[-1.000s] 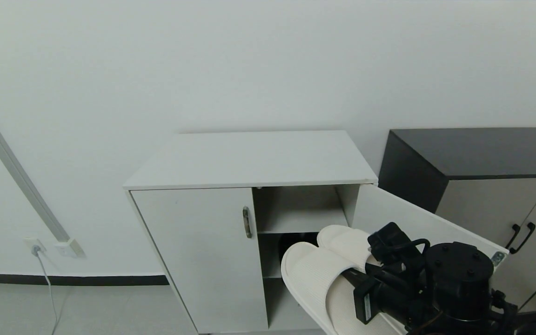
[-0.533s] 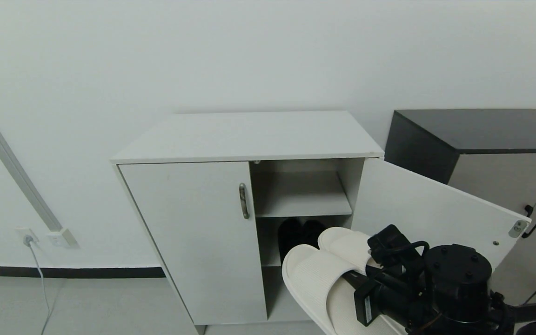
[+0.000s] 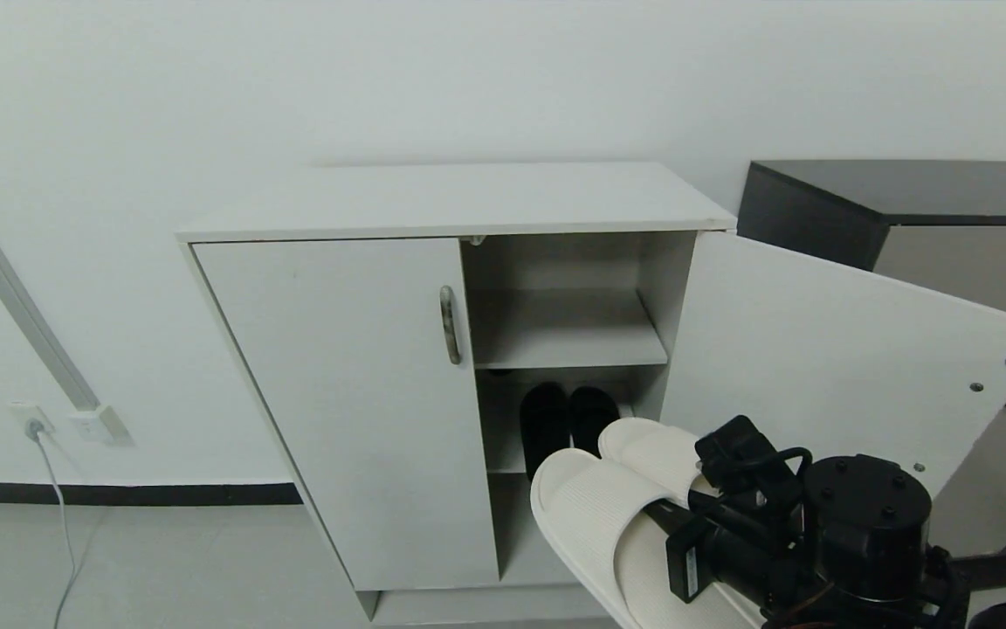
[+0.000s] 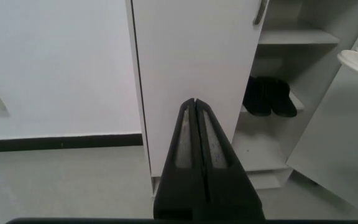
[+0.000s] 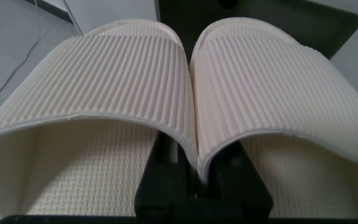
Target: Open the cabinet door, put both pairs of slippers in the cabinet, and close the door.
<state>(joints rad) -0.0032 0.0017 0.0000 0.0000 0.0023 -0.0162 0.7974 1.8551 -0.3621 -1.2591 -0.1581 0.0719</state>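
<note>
The white cabinet (image 3: 468,196) stands against the wall with its right door (image 3: 826,349) swung open and its left door (image 3: 346,402) closed. A pair of black slippers (image 3: 566,421) sits on the middle shelf, also seen as the black slippers (image 4: 269,97) in the left wrist view. My right gripper (image 5: 194,171) is shut on the inner edges of a pair of white ribbed slippers (image 5: 185,93), held side by side in front of the opening; the white slippers (image 3: 608,515) point toward the shelves. My left gripper (image 4: 194,102) is shut on nothing, in front of the closed left door.
A dark-topped cabinet (image 3: 905,188) stands right of the white one, behind the open door. A wall socket with a cable (image 3: 31,428) and a slanted conduit (image 3: 5,288) are at the left. The top shelf (image 3: 564,336) is bare, and open floor (image 3: 119,568) lies at the left.
The head camera has tilted or moved, so the cabinet now shows larger and higher, with the black slippers visible inside. The right gripper keeps hold of the white slippers in front of the opening.
</note>
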